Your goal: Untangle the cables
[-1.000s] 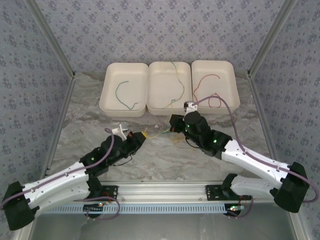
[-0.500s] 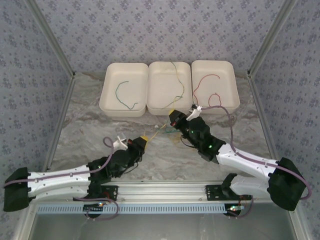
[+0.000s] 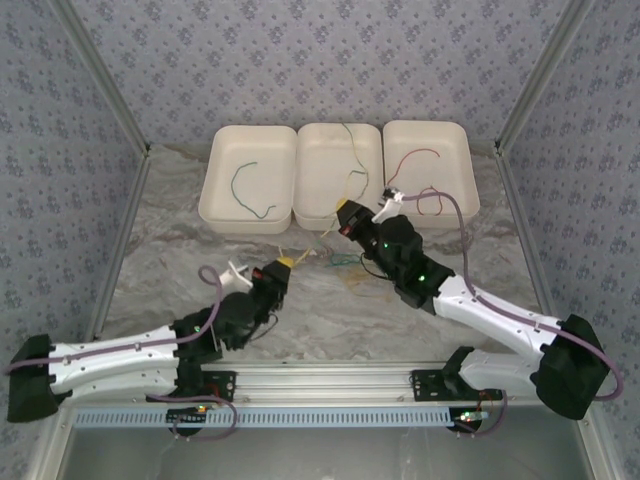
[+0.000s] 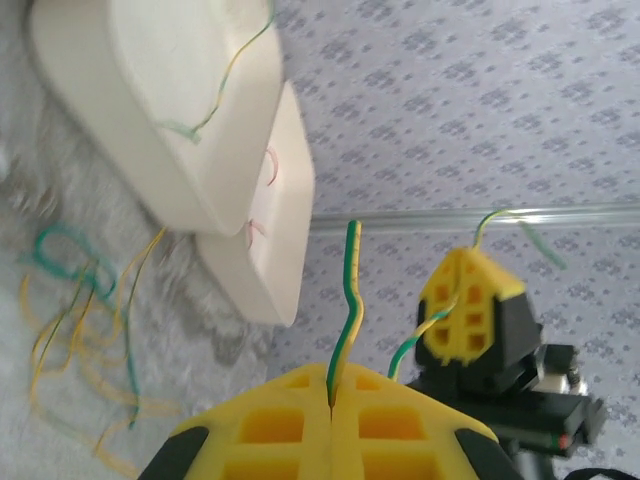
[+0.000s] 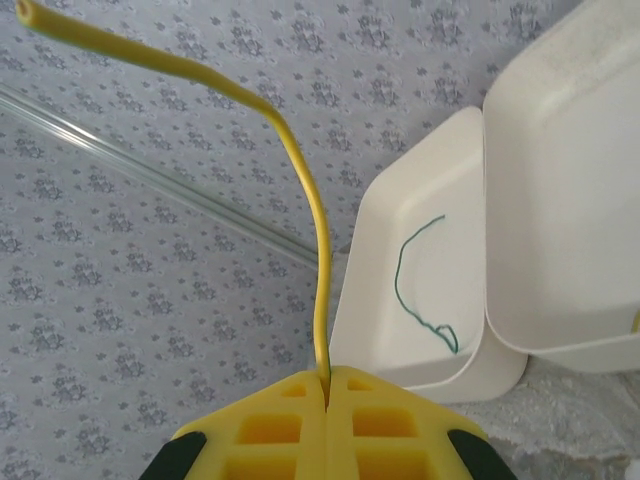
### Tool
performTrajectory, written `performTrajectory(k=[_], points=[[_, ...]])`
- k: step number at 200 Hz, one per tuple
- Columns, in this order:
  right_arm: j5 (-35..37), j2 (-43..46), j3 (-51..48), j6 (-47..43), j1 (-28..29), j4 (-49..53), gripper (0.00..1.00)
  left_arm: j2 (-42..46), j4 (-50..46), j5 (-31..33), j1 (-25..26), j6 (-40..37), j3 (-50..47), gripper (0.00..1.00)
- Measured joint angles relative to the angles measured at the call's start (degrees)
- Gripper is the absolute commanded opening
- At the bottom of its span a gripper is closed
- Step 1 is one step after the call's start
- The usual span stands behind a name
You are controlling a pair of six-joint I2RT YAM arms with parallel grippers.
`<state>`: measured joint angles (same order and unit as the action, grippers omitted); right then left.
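Within left gripper (image 4: 330, 402) and right gripper (image 5: 325, 380) sit cables (image 4: 349, 295).

Loose cables (image 3: 343, 264) before three trays (image 3: 318, 214)

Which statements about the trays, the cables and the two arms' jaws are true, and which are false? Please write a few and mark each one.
1. Three white trays, the left tray, the middle tray and the right tray, stand side by side at the far side of the table. True.
2. The left tray holds a red cable. False: it holds a green cable; the red cable lies in the right tray.
3. The left arm's jaws are shut on a yellow-green cable. True.
4. The right arm's jaws stand open and empty. False: they are shut on a yellow cable.
5. A loose tangle of cables lies on the table in front of the trays. True.
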<state>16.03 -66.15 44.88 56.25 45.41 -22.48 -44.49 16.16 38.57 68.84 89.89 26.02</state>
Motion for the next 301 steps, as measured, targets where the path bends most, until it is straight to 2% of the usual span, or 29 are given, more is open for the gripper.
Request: performTrajectory(k=[17,30,38,50,59,65,75,106,139,167,207,227,242,268,301], points=[[-2.1,0.0,0.4,-0.6,-1.7,0.5,0.0,2.3,-0.1,-8.0,-7.7,-3.6,0.9,0.0],[-4.3,0.0,0.4,-0.6,-3.1,0.9,0.0,3.7,-1.3,-13.8,-11.7,-5.0,0.9,0.0],[-5.9,-0.1,0.5,-0.6,-4.3,0.9,0.0,4.3,-2.1,-16.9,-13.6,-5.5,0.9,0.11],[-6.8,-1.0,1.4,-0.8,-6.3,1.2,0.0,4.9,-3.7,-20.3,-16.1,-6.6,0.9,0.38],[-6.0,-2.2,3.0,-1.2,-8.9,1.4,0.0,5.7,-6.1,-21.4,-17.9,-6.6,0.9,0.54],[-5.5,-3.4,4.7,-1.8,-10.9,1.7,0.0,6.2,-7.8,-21.9,-19.2,-6.9,0.9,0.6],[-4.9,-5.5,7.7,-3.0,-13.6,2.1,0.0,6.8,-10.2,-22.9,-20.7,-7.1,0.9,0.66],[-7.5,-13.2,18.8,-8.2,-16.7,6.3,0.0,9.9,-21.5,-24.7,-22.4,-10.6,2.8,0.67],[-12.0,-25.7,35.8,-17.7,-19.3,14.9,0.0,12.2,-33.9,-25.7,-22.4,-18.0,9.1,0.66],[-14.2,-36.8,48.3,-25.7,-21.0,23.7,0.0,13.8,-39.8,-27.4,-22.5,-22.5,10.1,0.64],[-15.6,-53.9,65.1,-34.7,-22.8,38.6,0.0,17.0,-45.4,-29.2,-22.5,-25.2,8.7,0.63],[-17.3,-61.2,71.5,-36.9,-23.9,45.0,0.35,18.2,-46.7,-29.8,-22.4,-26.1,8.6,0.63],[-17.8,-64.1,73.1,-38.1,-24.4,48.2,0.52,18.1,-47.0,-30.4,-22.5,-26.7,8.6,0.63],[-17.4,-63.1,69.9,-38.7,-24.8,50.4,0.62,16.5,-47.1,-31.5,-22.4,-28.0,8.3,0.63],[-16.0,-52.2,57.3,-37.2,-24.3,49.2,0.63,13.8,-46.0,-32.8,-22.4,-28.7,6.4,0.63]])
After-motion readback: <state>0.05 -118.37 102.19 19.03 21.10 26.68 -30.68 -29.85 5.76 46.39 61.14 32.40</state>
